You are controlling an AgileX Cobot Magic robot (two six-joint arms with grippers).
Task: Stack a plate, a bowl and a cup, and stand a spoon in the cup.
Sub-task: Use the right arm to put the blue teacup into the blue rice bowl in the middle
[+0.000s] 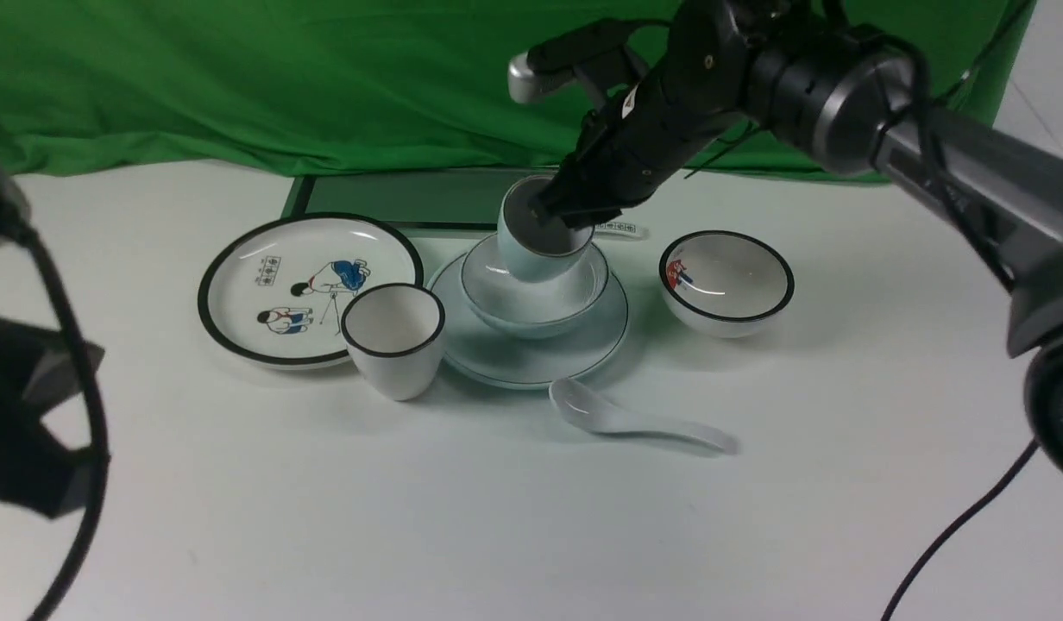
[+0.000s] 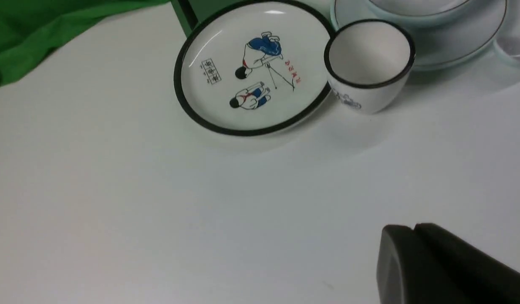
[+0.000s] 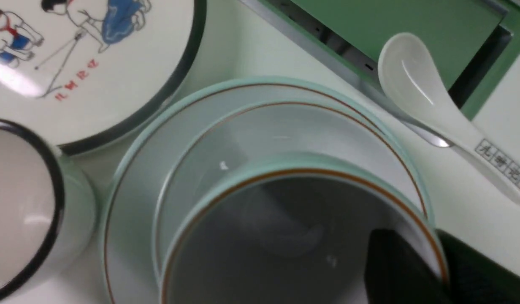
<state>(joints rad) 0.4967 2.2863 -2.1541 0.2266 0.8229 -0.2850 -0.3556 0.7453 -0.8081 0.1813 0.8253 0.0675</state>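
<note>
The pale blue plate (image 1: 531, 360) lies mid-table with the pale blue bowl (image 1: 531, 304) standing in it. My right gripper (image 1: 568, 216) is shut on the rim of the pale blue cup (image 1: 536, 248), one finger inside and one outside, and holds it tilted just over the bowl. In the right wrist view the cup (image 3: 264, 236) fills the foreground above the bowl (image 3: 285, 131) and the plate (image 3: 131, 185), with the gripper (image 3: 437, 270) pinching its rim. The plain white spoon (image 1: 622, 420) lies on the table in front of the plate. My left gripper (image 2: 412, 231) is shut and empty, high over bare table.
The black-rimmed cartoon plate (image 1: 307, 285) and the black-rimmed white cup (image 1: 393, 338) stand left of the stack. The small black-rimmed bowl (image 1: 726, 280) is to its right. The marked spoon (image 3: 433, 101) lies behind it, beside a green panel (image 1: 393, 197). Green cloth hangs at the back.
</note>
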